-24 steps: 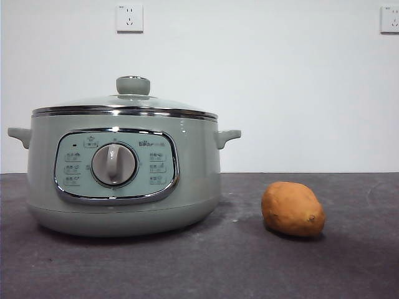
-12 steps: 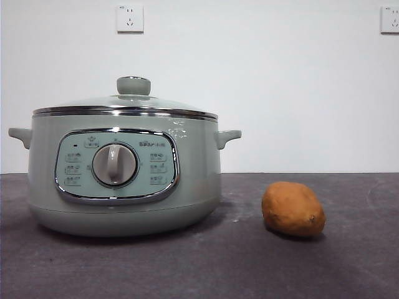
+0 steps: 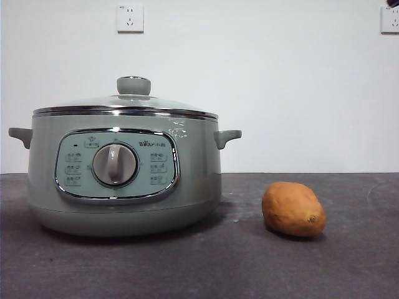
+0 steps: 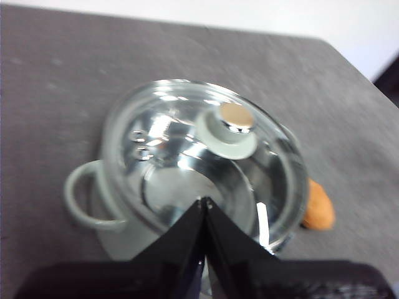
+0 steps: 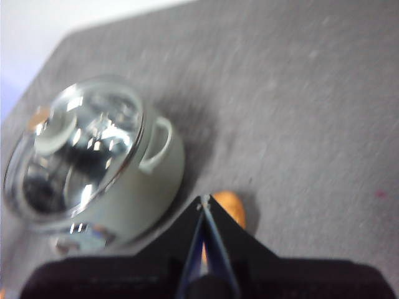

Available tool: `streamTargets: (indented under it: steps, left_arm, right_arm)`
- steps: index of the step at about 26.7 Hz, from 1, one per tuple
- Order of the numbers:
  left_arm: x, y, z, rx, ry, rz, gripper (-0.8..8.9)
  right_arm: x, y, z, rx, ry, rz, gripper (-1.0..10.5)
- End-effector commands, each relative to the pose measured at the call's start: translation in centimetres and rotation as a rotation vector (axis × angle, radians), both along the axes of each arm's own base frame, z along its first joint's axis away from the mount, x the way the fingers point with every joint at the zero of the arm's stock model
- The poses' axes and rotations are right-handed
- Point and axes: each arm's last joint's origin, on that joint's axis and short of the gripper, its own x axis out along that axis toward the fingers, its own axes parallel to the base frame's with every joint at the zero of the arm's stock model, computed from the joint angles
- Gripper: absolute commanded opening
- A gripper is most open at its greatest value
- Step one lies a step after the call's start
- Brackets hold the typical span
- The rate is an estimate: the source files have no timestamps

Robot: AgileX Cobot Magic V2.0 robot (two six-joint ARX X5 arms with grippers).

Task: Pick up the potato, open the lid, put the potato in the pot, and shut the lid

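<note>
The pale green pot [image 3: 124, 180] stands on the dark table at the left, with the glass lid [image 3: 124, 101] closed on it. The orange-brown potato [image 3: 293, 209] lies on the table to the pot's right. My left gripper [image 4: 204, 200] is shut and empty, high above the lid [image 4: 199, 162], whose knob [image 4: 232, 124] shows beyond the jaw tips. My right gripper [image 5: 204, 200] is shut and empty, high above the potato [image 5: 229, 208], with the pot [image 5: 149, 180] beside it. The potato also shows in the left wrist view [image 4: 318, 205].
The dark grey table [image 3: 249, 261] reaches back to a white wall with two sockets [image 3: 129, 17]. A black tip of an arm [image 3: 393, 3] shows at the front view's top right corner.
A black arm tip has come into the front view's top right corner. The pot, lid and potato have not moved.
</note>
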Motion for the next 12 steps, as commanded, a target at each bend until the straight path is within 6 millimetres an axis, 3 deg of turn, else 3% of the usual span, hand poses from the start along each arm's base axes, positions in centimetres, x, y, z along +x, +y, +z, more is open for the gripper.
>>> streamTargets:
  steps: [1, 3, 4, 6, 8, 12]
  left_arm:
    - [0.7, -0.1, 0.7, 0.043, 0.002, -0.056, 0.01]
    - [1.3, -0.1, 1.2, 0.047, 0.013, -0.058, 0.15]
    - [1.6, -0.1, 1.6, 0.047, 0.012, -0.058, 0.95]
    - [2.0, -0.2, 1.9, 0.046, -0.013, -0.057, 3.15]
    - [2.1, -0.2, 2.1, 0.038, -0.030, -0.052, 3.19]
    - [2.3, -0.2, 2.4, 0.031, -0.061, -0.049, 3.19]
  right_arm:
    - [0.9, 0.3, 0.2, -0.053, 0.033, 0.093, 0.0]
    - [1.6, 0.4, 0.0, -0.048, 0.064, 0.127, 0.0]
    - [2.0, 0.5, -0.2, -0.042, 0.078, 0.141, 0.3]
    - [2.6, 0.6, -0.6, -0.037, 0.100, 0.156, 2.9]
    - [3.0, 0.7, -0.9, -0.037, 0.118, 0.156, 5.3]
    - [4.0, 2.4, -1.4, -0.054, 0.143, 0.151, 5.4]
